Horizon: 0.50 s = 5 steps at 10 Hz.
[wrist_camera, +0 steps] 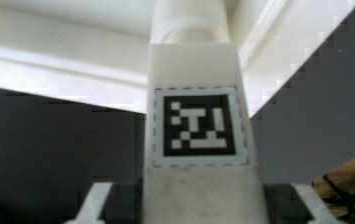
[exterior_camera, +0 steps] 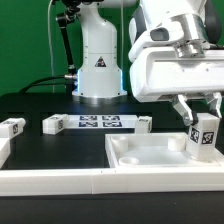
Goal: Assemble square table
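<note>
The jaws are closed on one leg [exterior_camera: 205, 137], holding it upright by its upper part, and the wrist view shows its tagged face [wrist_camera: 200, 120] down the middle of the frame. It is at the tabletop slab [exterior_camera: 150, 152], which lies rim-up by the front edge of the surface [exterior_camera: 60, 150], toward the corner on the exterior view's right. Whether the leg's foot touches the slab is not clear.

This looks like the step of bringing a leg in. Next the jaws probably open and let go of the leg.

The slab's raised rim sits close under the leg, and the border rail [exterior_camera: 60, 180] runs just beside the slab. Open room lies above and toward the surface's middle. A second leg [exterior_camera: 12, 128], a third leg [exterior_camera: 52, 124] and the marker board [exterior_camera: 98, 123] lie close together.
</note>
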Each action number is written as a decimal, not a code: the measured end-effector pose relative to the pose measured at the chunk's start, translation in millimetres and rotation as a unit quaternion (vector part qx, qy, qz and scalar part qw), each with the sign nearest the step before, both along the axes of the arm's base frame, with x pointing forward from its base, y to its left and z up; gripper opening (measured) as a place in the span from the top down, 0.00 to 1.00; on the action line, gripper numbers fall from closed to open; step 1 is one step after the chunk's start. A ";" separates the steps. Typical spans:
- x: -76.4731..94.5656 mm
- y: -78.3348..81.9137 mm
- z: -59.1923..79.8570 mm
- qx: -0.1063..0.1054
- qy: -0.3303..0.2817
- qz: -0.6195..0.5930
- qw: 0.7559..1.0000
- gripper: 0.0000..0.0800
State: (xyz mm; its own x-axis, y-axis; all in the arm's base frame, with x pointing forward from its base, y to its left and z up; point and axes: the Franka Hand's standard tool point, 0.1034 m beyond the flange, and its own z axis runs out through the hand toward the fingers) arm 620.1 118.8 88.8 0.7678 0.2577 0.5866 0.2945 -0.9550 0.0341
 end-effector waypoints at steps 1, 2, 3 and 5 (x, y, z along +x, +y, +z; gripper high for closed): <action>-0.8 0.1 -1.6 0.000 0.004 0.000 1.000 0.63; -0.9 0.1 -1.8 0.000 0.004 0.000 1.000 0.41; -1.1 0.1 -2.1 0.000 0.005 0.000 1.000 0.41; -1.3 0.1 -2.5 0.000 0.005 0.000 1.000 0.20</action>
